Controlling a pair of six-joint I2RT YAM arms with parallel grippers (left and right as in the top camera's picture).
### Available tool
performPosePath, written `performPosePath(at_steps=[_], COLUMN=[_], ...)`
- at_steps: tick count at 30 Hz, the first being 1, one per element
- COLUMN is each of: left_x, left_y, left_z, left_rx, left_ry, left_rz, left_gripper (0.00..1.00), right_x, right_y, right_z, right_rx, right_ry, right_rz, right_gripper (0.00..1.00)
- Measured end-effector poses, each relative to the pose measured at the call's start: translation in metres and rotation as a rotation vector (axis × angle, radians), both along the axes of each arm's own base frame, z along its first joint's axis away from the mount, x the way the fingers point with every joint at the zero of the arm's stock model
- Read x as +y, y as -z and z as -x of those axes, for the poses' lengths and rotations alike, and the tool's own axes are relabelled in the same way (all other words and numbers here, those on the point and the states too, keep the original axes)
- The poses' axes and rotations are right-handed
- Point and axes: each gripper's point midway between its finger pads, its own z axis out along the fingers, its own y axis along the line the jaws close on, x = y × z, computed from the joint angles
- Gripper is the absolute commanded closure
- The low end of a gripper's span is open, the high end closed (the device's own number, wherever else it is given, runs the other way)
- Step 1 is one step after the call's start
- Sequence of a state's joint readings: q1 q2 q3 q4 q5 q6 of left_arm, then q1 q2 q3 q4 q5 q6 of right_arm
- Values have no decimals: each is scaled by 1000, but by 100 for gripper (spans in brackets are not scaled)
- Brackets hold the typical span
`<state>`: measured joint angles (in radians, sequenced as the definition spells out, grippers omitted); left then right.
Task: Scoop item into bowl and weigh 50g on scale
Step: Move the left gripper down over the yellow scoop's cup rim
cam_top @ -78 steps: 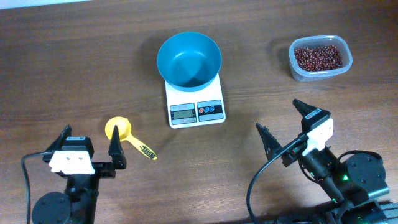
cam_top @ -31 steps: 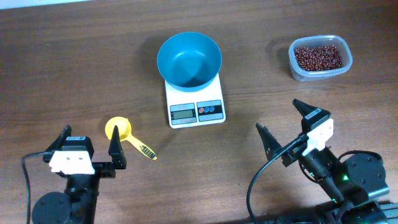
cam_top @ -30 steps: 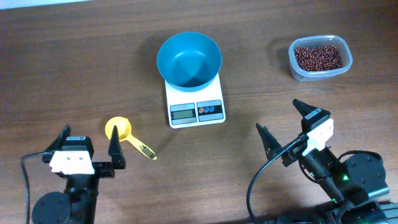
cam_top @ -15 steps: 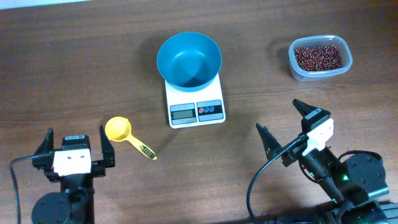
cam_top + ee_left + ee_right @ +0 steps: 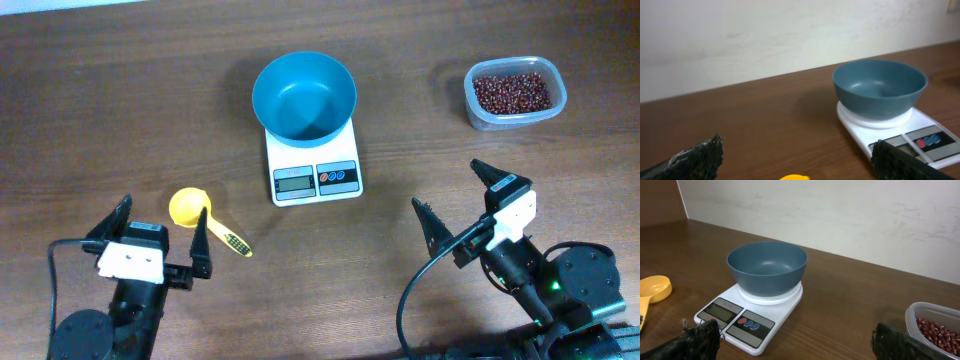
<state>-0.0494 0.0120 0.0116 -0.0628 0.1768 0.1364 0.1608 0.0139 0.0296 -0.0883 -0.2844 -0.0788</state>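
Nothing scooped yet. Bowl (image 5: 304, 95) sits empty on the scale (image 5: 314, 178), mid-tabletop. Beans (image 5: 511, 92) are in the clear tub (image 5: 556, 108) at far right. Yellow scoop (image 5: 200, 217) lies untouched near left tool (image 5: 165, 206). Left tool and right tool (image 5: 445, 182) both spread wide, empty. All scooping and weighing left to do.

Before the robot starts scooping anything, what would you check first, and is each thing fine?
1. The bowl sits upright on the scale: ok.
2. The bowl is empty, ready for filling: ok.
3. The yellow scoop lies free and untouched, just ahead of the left gripper: ok.
4. The left gripper and right gripper are both open and hold nothing: ok.
5. The beans are reachable in the clear tub, which has no lid on: ok.
6. The scale's display is on and reads zero with the bowl on it: cannot tell, the digits are too small to read.
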Motion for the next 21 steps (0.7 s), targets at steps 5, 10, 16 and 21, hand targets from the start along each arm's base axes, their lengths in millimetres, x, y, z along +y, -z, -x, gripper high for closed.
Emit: performPosePath(at_steps=[5, 10, 16, 21], left_x=[-6, -9, -4, 5], left_y=[-1, -2, -32, -61], left_z=[1, 2, 13, 14], left_rx=[37, 43, 81, 102], left_ry=[23, 44, 10, -43], left_rz=[167, 196, 203, 198], left_gripper=[1, 1, 1, 1], right_x=[0, 0, 0, 0], right_y=[0, 0, 0, 0], right_z=[0, 0, 0, 0], right_rx=[0, 0, 0, 0], right_ry=[0, 0, 0, 0], right_rz=[0, 0, 0, 0], right_gripper=[1, 1, 1, 1])
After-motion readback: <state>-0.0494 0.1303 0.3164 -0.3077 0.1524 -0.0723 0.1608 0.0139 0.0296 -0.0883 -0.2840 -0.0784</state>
